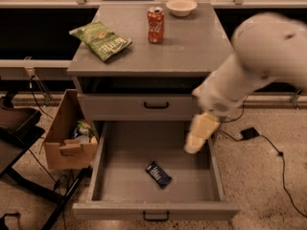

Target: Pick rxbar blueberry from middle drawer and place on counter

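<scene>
The rxbar blueberry, a dark blue flat bar, lies at an angle on the bare grey floor of the open middle drawer, near its centre. My gripper, pale cream on a white arm, hangs over the right part of the drawer, above and to the right of the bar, apart from it. The arm comes in from the upper right and hides the right edge of the counter.
On the counter stand a green crisp bag, a red soda can and a white bowl. A shut drawer front sits above the open one. A cardboard box stands left; a cable and black adapter lie right.
</scene>
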{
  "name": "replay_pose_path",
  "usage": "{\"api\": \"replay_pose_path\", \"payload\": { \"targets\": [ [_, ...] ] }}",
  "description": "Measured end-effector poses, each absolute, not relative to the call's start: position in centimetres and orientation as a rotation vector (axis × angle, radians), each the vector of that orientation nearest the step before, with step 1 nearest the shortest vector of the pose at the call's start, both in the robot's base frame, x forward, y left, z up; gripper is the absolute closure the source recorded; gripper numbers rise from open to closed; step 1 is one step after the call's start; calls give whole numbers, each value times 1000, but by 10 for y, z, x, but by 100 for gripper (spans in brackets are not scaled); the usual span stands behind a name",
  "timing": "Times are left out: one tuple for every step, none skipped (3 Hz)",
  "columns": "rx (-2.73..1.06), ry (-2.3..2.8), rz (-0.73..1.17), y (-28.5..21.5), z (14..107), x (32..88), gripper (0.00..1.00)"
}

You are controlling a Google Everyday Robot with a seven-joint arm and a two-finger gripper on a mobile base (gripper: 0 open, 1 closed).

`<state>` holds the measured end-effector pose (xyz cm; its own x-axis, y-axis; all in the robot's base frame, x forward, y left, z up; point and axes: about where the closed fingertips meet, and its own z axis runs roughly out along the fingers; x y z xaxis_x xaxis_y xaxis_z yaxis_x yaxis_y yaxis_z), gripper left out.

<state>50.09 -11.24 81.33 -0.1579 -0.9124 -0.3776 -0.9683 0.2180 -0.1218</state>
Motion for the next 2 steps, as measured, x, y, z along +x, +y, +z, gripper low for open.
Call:
{"api": "replay_pose_path", "payload": {
  "targets": [
    [-1752, 2111, 245, -65, 755, 523, 0],
    [-1783, 2135, 186, -29, 706, 531, 0]
  ]
}}
